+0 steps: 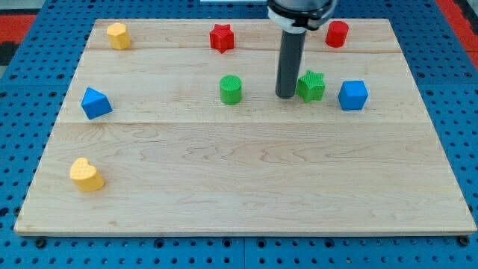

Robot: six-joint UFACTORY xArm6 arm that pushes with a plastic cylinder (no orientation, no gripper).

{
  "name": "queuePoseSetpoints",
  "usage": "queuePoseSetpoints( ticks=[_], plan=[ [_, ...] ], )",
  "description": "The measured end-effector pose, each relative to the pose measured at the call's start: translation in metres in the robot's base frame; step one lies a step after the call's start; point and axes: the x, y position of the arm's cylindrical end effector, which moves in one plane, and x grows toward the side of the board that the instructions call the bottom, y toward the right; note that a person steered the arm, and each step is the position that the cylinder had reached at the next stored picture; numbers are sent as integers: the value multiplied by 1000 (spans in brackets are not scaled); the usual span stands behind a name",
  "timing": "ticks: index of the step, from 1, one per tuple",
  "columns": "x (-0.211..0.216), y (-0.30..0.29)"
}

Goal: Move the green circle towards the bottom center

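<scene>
The green circle (231,89) is a short green cylinder standing on the wooden board (246,172), a little above the middle. My tip (285,96) rests on the board to the right of the green circle, with a clear gap between them. The tip is right beside the green star (311,85), at its left edge; I cannot tell if they touch.
A blue cube (352,95) sits right of the green star. A red star (221,37) and a red cylinder (337,33) lie near the view's top. A yellow hexagon (117,35) is top left, a blue triangle (95,102) at left, a yellow heart (87,174) lower left.
</scene>
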Motion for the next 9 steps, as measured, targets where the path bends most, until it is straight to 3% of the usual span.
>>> queuePoseSetpoints(
  ticks=[1,5,6,9],
  plan=[
    [-2,-24],
    [-23,-28],
    [-46,-61],
    [-7,-61]
  ],
)
